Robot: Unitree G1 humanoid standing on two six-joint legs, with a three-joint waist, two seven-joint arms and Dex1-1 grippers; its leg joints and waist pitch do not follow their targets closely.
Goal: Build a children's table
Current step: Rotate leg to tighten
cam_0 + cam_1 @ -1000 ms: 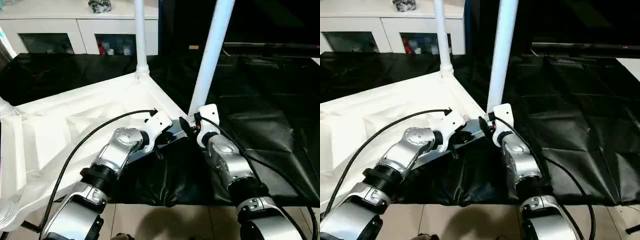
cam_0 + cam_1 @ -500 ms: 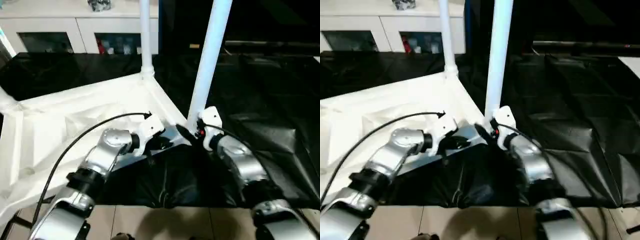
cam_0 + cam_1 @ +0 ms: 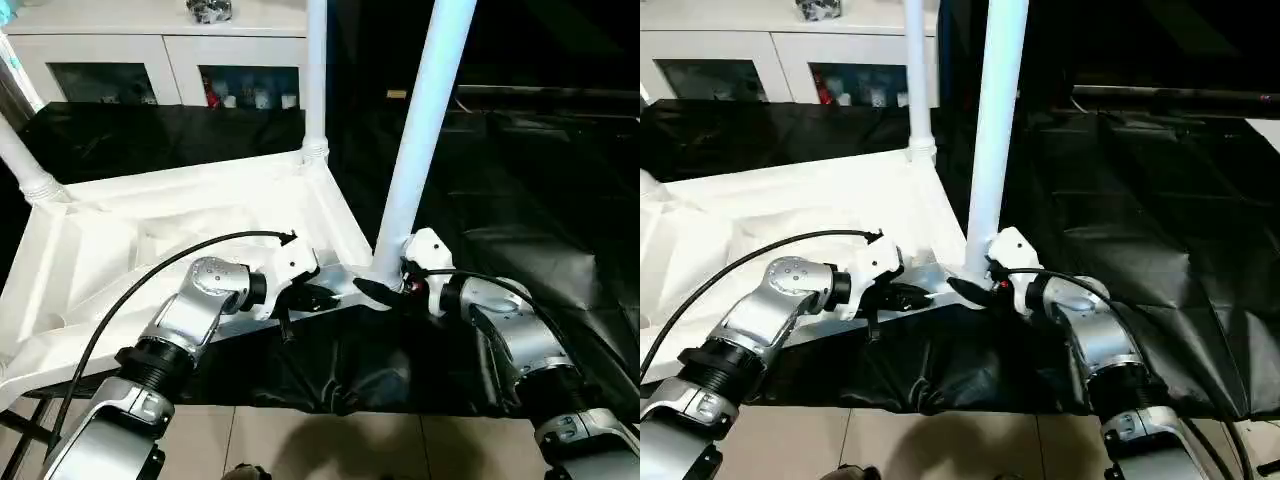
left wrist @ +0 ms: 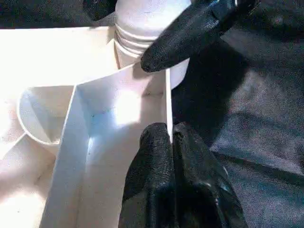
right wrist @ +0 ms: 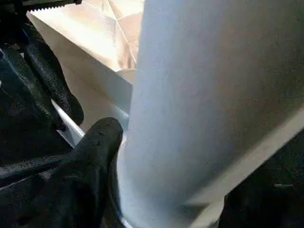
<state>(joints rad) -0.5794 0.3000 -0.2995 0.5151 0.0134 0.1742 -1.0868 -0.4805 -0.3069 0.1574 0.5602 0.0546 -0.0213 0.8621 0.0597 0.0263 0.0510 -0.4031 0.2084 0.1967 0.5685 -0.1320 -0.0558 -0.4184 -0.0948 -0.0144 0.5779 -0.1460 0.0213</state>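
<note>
Both grippers (image 3: 385,290) shifted sideways, no lower, now

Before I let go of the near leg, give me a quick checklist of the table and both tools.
1. Left tool pinched shut on the tabletop rim: ok.
2. Right tool around the near leg base: ok.
3. Near leg upright in its corner socket: ok.
4. Near leg fully seated: cannot tell.
5. Far leg standing in its socket: ok.
6. Fourth leg fitted: cannot tell.
</note>
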